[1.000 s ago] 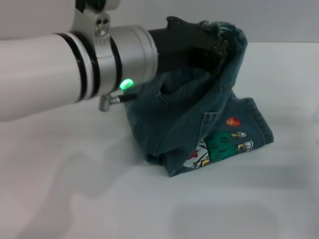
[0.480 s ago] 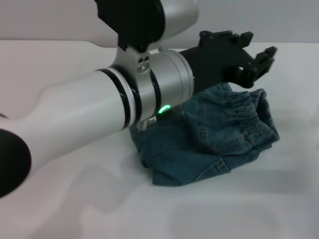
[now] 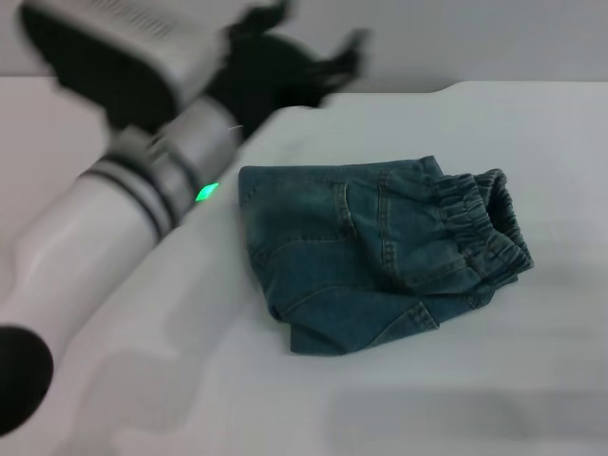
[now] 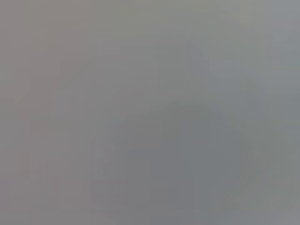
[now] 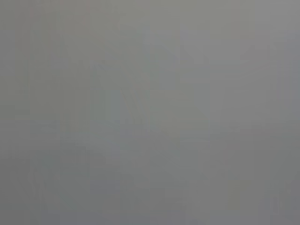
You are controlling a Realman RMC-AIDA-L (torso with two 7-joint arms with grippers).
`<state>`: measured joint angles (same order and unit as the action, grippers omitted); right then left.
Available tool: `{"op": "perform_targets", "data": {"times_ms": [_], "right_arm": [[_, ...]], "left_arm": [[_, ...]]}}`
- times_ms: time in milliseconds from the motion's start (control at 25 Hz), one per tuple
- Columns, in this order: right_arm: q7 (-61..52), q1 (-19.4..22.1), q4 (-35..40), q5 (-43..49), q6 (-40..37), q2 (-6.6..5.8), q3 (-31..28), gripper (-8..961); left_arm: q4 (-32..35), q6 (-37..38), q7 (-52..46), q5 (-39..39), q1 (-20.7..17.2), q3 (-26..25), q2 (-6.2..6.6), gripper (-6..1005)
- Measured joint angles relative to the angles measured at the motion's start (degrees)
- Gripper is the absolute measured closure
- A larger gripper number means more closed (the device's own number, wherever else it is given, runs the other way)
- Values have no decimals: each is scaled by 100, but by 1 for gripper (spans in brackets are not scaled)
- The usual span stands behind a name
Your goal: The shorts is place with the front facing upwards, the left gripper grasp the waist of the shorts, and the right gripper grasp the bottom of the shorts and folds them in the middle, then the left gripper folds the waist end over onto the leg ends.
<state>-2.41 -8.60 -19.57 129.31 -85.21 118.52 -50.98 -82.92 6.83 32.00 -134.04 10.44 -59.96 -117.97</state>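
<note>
The shorts (image 3: 380, 252) lie folded in a compact bundle on the white counter (image 3: 494, 380), elastic waistband on top toward the right edge (nothing grips them). The left claw (image 3: 318, 47) hovers open near the far edge, apart from the denim.

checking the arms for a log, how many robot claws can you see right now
1: the left claw, raised over the table's far left, above and apart from the folded shorts. The right claw shows in no view.
</note>
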Motion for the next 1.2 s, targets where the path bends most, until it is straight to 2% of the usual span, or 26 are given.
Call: {"op": "perform_targets", "data": {"times_ms": [40, 120, 160, 200, 280, 360, 440, 600, 720, 960, 1200], "right_arm": [[-82, 76, 3, 0, 12, 1, -28, 932], [-140, 162, 39, -57, 27, 19, -52, 931], [-143, 208, 62, -102, 32, 26, -54, 930], [-146, 259, 80, -150, 33, 30, -50, 930], [-149, 345, 84, -167, 17, 27, -25, 797], [-159, 439, 64, -132, -11, 11, -2, 684], [-170, 504, 51, -124, -22, 8, 5, 591], [-174, 582, 57, -119, -34, 31, 40, 432], [-155, 621, 64, -110, -118, 36, 157, 331], [-110, 699, 81, -148, -410, 55, 173, 148], [85, 763, 92, -213, -571, 95, 154, 148]], "left_arm": [[317, 369, 9, 1, -10, 3, 4, 257], [1251, 1688, -39, 6, 64, 135, -10, 186], [1586, 2119, -79, 11, 113, 212, -26, 150], [1917, 2562, -178, 19, 176, 299, -31, 150], [2883, 3638, -645, 32, 411, 573, -43, 150], [3574, 4198, -1182, 32, 600, 689, -43, 150], [4238, 4428, -1717, 46, 775, 696, -51, 150], [5145, 4617, -2145, 47, 1022, 720, -74, 150], [5511, 4732, -2252, 47, 1093, 736, -89, 150], [5574, 4785, -2311, 47, 1072, 739, -89, 150], [5675, 4897, -2359, 9, 1028, 798, -74, 150]]}}
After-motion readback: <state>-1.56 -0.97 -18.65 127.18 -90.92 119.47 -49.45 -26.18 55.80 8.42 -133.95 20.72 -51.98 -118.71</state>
